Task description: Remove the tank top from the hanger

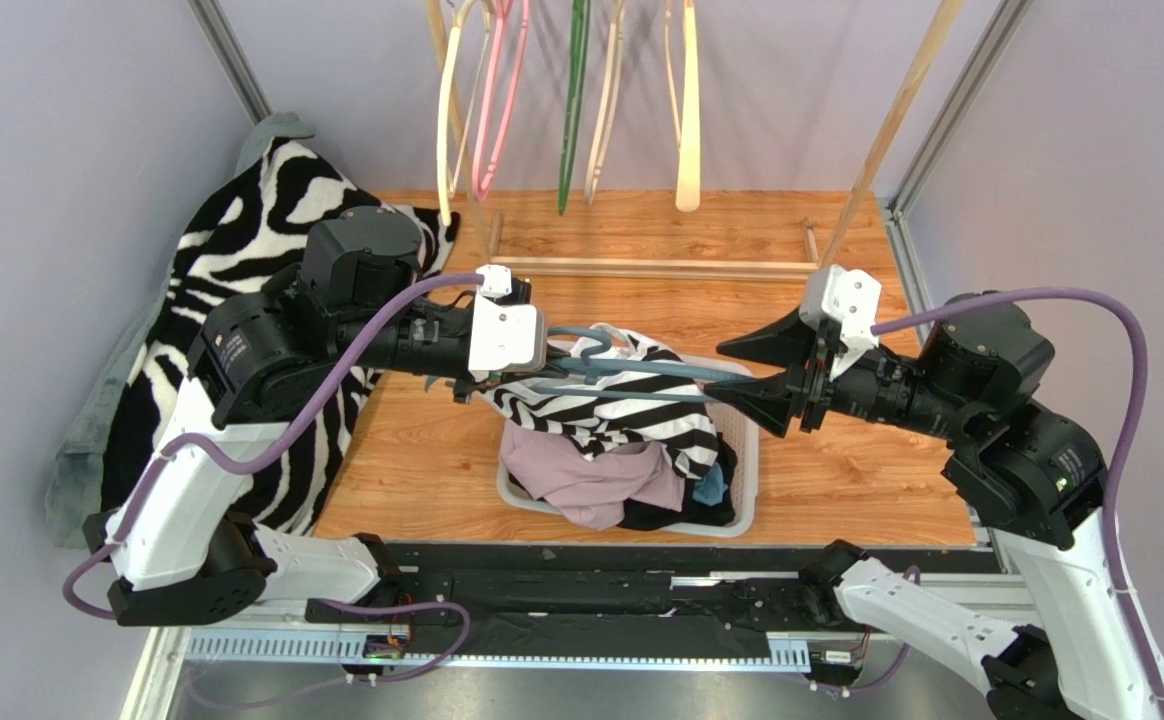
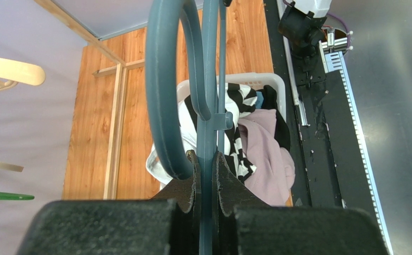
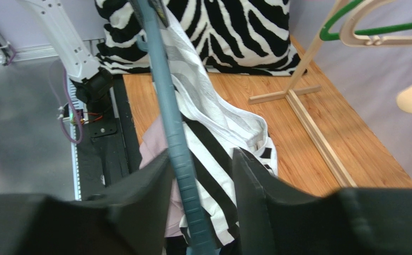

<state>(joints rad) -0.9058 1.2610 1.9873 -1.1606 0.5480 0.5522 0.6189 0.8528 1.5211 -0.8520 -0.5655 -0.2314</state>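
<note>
We are gripping hanger (image 1: 648, 365) with left pincer (image 2: 205, 162); hanger lying sideways toward right pincer (image 3: 203, 167), gaping astride it; tank top (image 1: 618, 408) hanging below.

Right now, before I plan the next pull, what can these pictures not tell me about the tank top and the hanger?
- Top view: where the straps of the tank top sit on the hanger; the left gripper and cloth folds cover them.
- Right wrist view: whether the open right gripper touches the hanger; the gap is unclear.
- Every view: the floor of the basket; clothes fill it.
</note>
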